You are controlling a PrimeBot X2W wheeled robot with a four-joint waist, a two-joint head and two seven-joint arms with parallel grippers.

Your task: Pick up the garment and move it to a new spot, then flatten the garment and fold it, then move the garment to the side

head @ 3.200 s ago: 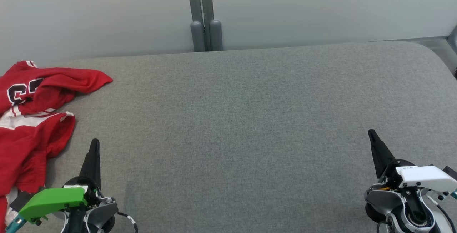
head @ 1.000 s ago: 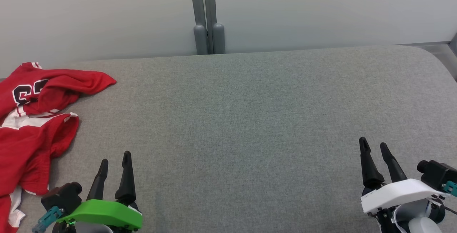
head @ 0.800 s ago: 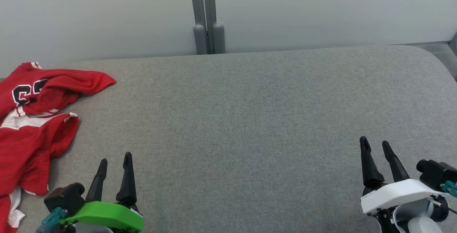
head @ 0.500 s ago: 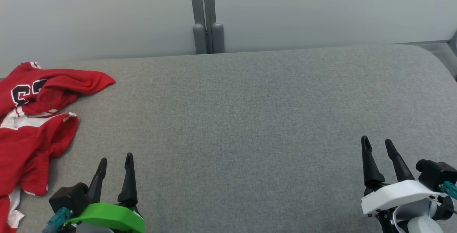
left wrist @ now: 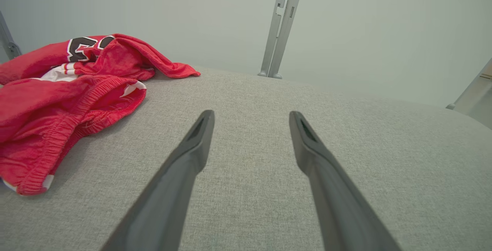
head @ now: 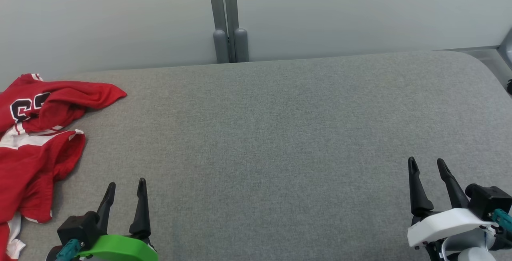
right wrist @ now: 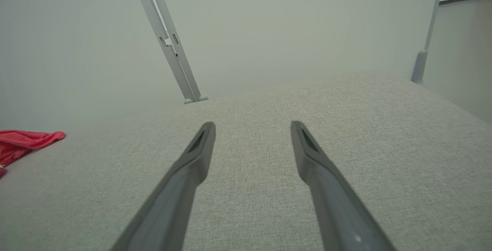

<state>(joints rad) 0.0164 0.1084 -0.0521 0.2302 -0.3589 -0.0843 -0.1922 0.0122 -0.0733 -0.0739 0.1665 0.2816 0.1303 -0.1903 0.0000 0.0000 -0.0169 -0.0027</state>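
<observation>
**Nothing being held**

The left gripper [head: 126, 183] is sitting at seven o'clock in the head view, its fingers spread apart and empty. The right gripper [head: 426, 161] is sitting at four o'clock, equally spread. The red garment [head: 40, 165] is lying bunched at nine o'clock on the grey surface [head: 280, 133].

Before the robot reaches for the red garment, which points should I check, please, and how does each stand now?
1. Left gripper open, holding nothing: ok.
2. Right gripper open, holding nothing: ok.
3. Red garment apart from both grippers: ok.
4. Garment flat: not ok, it lies crumpled.
5. Whole garment in sight: not ok, the head view's left edge cuts it.
6. Bare room on the grey table for the new spot: ok.
</observation>
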